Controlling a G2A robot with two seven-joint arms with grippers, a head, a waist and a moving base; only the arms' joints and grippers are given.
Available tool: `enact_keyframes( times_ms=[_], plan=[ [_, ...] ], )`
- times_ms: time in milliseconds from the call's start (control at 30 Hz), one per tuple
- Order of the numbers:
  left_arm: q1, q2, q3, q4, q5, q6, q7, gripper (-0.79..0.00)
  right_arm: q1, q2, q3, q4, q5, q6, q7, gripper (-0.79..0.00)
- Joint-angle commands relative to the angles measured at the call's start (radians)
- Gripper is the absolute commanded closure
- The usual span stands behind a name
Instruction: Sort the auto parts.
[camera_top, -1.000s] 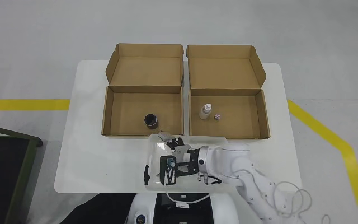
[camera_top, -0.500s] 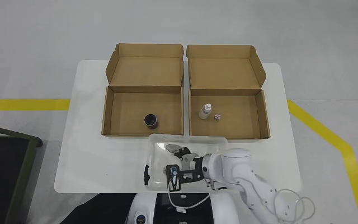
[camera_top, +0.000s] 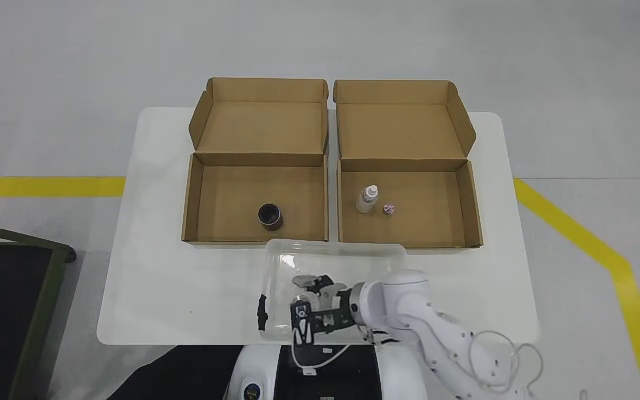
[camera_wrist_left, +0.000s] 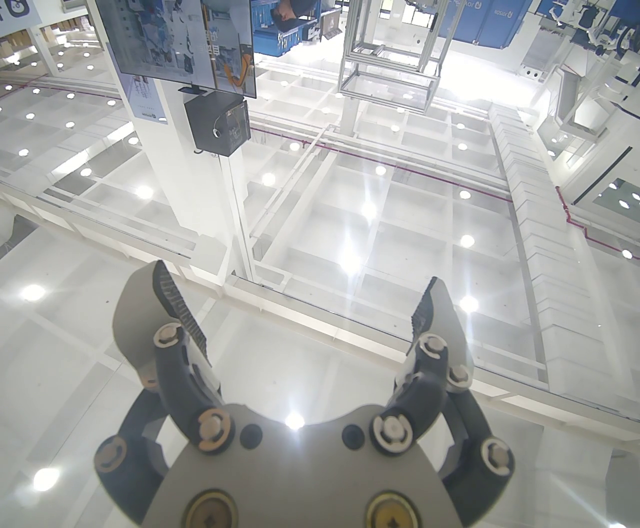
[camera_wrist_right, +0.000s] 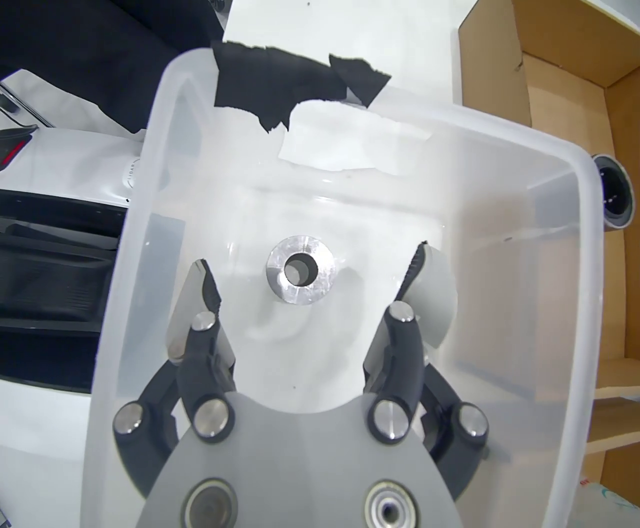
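Note:
A silver metal ring (camera_wrist_right: 300, 270) lies flat on the bottom of the clear plastic bin (camera_wrist_right: 582, 170). My right gripper (camera_wrist_right: 312, 257) hangs open just above it, one finger on each side of the ring, not touching it. From the top view the right gripper (camera_top: 316, 288) is inside the bin (camera_top: 340, 246) at the table's near edge. My left gripper (camera_wrist_left: 296, 274) is open, holds nothing and points up at the ceiling.
Two open cardboard boxes stand behind the bin. The left box (camera_top: 255, 238) holds a black cylinder (camera_top: 269, 213). The right box (camera_top: 470, 205) holds a small white bottle (camera_top: 368, 198) and a tiny part (camera_top: 389, 208). Black tape (camera_wrist_right: 280, 85) sticks on the bin's rim.
My right arm has come down, carrying the open gripper lower toward the bottom of the bin. The boxes and their contents have not moved.

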Motion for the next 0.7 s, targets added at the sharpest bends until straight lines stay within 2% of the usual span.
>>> enact_keyframes(
  times_ms=[0, 67, 100, 167, 433, 500, 667],
  plan=[
    [0.0, 0.0, 0.0, 0.0, 0.0, 0.0, 0.0, -0.785, 0.009, -0.002, -0.011, 0.016, 0.0, 0.007, -0.001, -0.566],
    [0.0, 0.0, 0.0, 0.0, 0.0, 0.0, 0.0, -0.785, 0.017, -0.003, -0.022, 0.028, 0.001, 0.01, 0.0, -0.499],
    [0.0, 0.0, 0.0, 0.0, 0.0, 0.0, 0.0, -0.785, 0.021, -0.004, -0.027, 0.032, 0.001, 0.011, 0.001, -0.489],
    [0.0, 0.0, 0.0, 0.0, 0.0, 0.0, 0.0, -0.785, 0.025, -0.004, -0.033, 0.04, 0.005, 0.014, 0.002, -0.4],
    [0.0, 0.0, 0.0, 0.0, 0.0, 0.0, 0.0, -0.785, 0.034, -0.002, -0.044, 0.051, 0.023, 0.015, 0.011, -0.32],
    [0.0, 0.0, 0.0, 0.0, 0.0, 0.0, 0.0, -0.785, 0.036, -0.001, -0.045, 0.054, 0.027, 0.019, 0.012, -0.259],
    [0.0, 0.0, 0.0, 0.0, 0.0, 0.0, 0.0, -0.785, 0.039, 0.003, -0.029, 0.052, 0.038, 0.04, 0.002, -0.028]
  ],
)
